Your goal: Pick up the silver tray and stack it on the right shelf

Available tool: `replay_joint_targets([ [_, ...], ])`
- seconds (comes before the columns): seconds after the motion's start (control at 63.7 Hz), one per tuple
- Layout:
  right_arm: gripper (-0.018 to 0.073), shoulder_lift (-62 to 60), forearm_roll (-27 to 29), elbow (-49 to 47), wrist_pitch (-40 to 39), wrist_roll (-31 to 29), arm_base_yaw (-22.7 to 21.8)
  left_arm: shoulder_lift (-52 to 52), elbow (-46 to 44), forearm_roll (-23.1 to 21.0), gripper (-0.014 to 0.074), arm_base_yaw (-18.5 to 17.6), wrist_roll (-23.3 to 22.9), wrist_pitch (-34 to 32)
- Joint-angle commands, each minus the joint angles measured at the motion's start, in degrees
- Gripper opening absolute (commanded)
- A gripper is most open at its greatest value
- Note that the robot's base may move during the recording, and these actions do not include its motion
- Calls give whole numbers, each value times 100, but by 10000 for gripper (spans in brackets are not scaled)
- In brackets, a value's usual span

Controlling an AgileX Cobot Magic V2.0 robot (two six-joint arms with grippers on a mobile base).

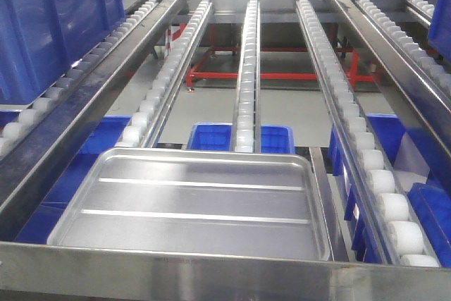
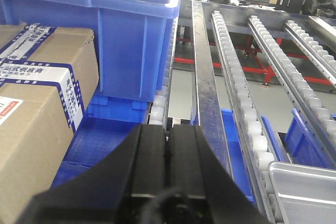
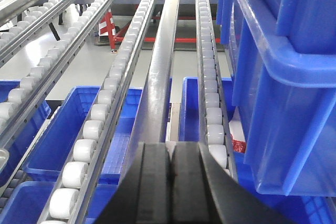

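The silver tray [image 1: 197, 202] lies flat on the roller rails of the right shelf [image 1: 211, 276], just behind its broad shiny front rail. Two long ridges cross the tray's base. One tray corner [image 2: 304, 190] shows at the lower right of the left wrist view. My left gripper [image 2: 169, 128] is shut with nothing in it, left of the tray and over a steel divider rail. My right gripper [image 3: 170, 148] is also shut and empty, above another divider rail. Neither gripper touches the tray.
A large blue bin [image 2: 115, 35] and a cardboard box [image 2: 37, 114] stand in the lane to the left. Another blue bin [image 3: 283, 77] stands close on the right. More blue bins [image 1: 211, 137] sit below the rack. White roller rails [image 1: 243, 82] run away from me.
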Motion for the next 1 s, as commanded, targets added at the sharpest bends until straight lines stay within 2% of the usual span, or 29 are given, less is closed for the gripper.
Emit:
replay_joint_targets([
  [0.0,49,-122,22,-109,-488,-37,-25,-96,99,12,-101,2,14,-489],
  [0.596,49,-122,22,-109,-488,-37,-25,-96,99,-2,-101,2,14,-489],
  [0.848,49,-122,22,-109,-820,-37,-24,-96,99,-80,-101,2,14,-675],
  [0.895,49,-122,22,-109,-1019,-21,-24,-96,86,-253,-101,2,-30,-789],
  [0.942,49,-122,52,-121,-1368,62,-24,-69,31,-698,-101,2,-63,-996],
  [0.989,49,-122,116,-214,-1766,156,-24,-41,-69,-900,-101,2,-63,-1195],
])
